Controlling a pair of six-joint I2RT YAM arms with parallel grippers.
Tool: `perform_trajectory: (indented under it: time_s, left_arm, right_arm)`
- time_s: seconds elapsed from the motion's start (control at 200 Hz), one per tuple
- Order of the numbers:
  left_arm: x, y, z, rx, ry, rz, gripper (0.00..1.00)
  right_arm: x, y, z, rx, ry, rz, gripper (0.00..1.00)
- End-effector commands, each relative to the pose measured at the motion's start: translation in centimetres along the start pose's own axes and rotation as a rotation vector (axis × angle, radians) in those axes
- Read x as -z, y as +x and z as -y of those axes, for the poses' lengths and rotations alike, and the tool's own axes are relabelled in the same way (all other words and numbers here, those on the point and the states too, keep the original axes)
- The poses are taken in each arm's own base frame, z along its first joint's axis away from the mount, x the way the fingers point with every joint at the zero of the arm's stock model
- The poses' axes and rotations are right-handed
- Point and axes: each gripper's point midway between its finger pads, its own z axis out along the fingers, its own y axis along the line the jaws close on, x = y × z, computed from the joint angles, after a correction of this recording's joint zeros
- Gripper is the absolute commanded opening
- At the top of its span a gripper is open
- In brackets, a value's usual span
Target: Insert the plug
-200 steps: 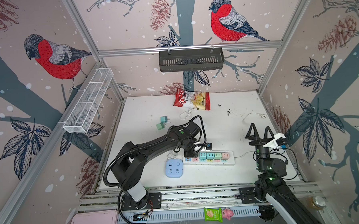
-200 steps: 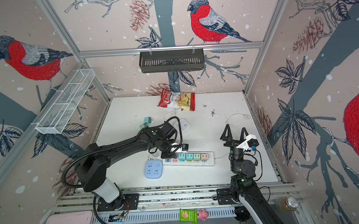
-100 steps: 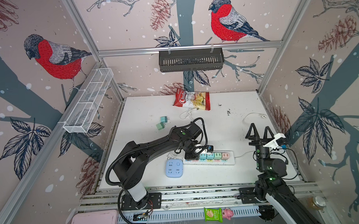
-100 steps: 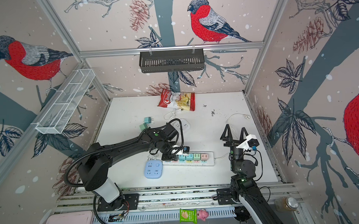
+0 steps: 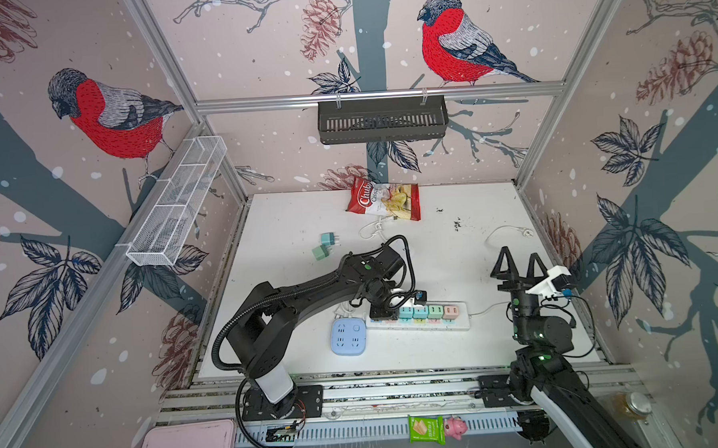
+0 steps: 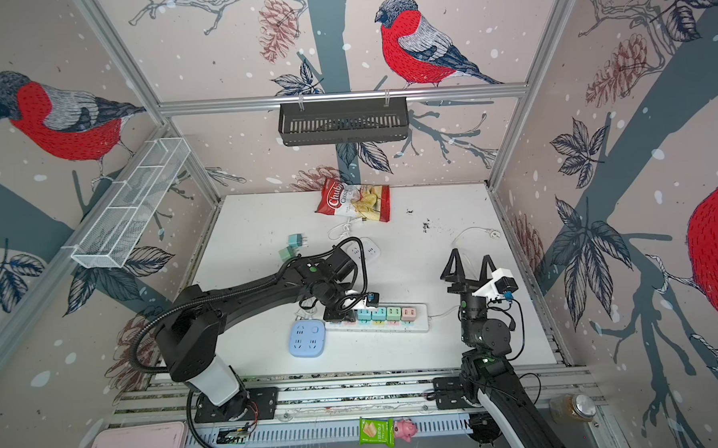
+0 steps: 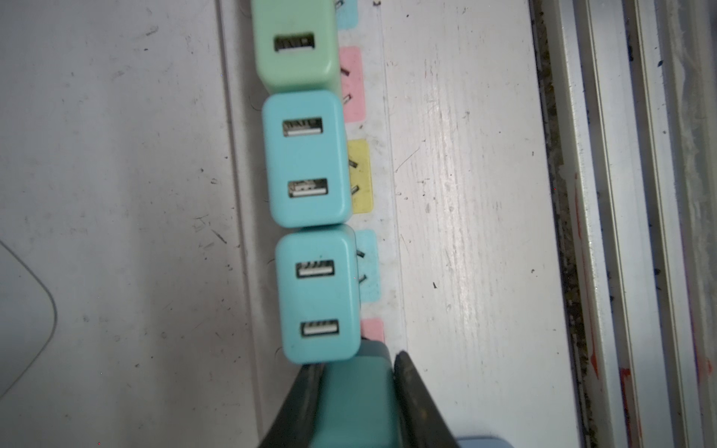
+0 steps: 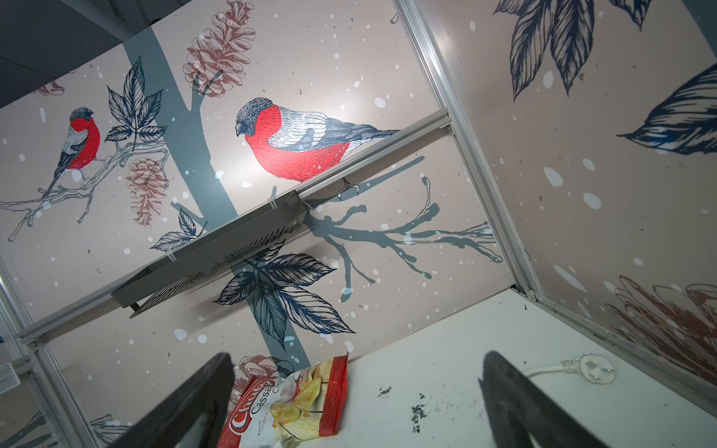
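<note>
My left gripper is shut on a teal plug, held right against the left end of the white power strip. The plug sits over a pink socket patch, beside a row of several plugs standing in the strip. Its prongs are hidden, so I cannot tell whether they are in. In both top views the left gripper points down and covers the plug. My right gripper points up at the right, open and holding nothing.
A blue socket cube lies just left of the strip. Two loose teal plugs lie at the back left. A chips bag rests by the back wall, and a white cord plug at the right.
My left gripper has sunk slightly toward the strip's left end with the teal plug in it. The right arm has not moved.
</note>
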Motion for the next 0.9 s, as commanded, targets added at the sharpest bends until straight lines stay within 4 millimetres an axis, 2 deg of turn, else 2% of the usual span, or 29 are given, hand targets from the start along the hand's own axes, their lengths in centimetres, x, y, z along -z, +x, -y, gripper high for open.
perform_trajectory:
  time_s: [0.0, 0.225, 0.705, 0.896]
  left_arm:
    - [0.3, -0.5, -1.0, -0.031, -0.054, 0.020, 0.00]
    - [1.0, -1.0, -1.1, -0.047, -0.083, 0.052, 0.00]
    - [-0.3, 0.4, -0.2, -0.039, -0.014, -0.032, 0.00]
    - [0.0, 0.4, 0.0, -0.043, -0.010, -0.041, 0.00]
  right_arm:
    - [2.7, 7.0, 3.2, 0.047, 0.041, -0.148, 1.00]
    - [2.7, 7.0, 3.2, 0.047, 0.042, -0.149, 1.00]
    - [2.6, 7.0, 3.2, 0.043, 0.043, -0.149, 1.00]
    - [2.6, 7.0, 3.3, 0.041, 0.045, -0.149, 1.00]
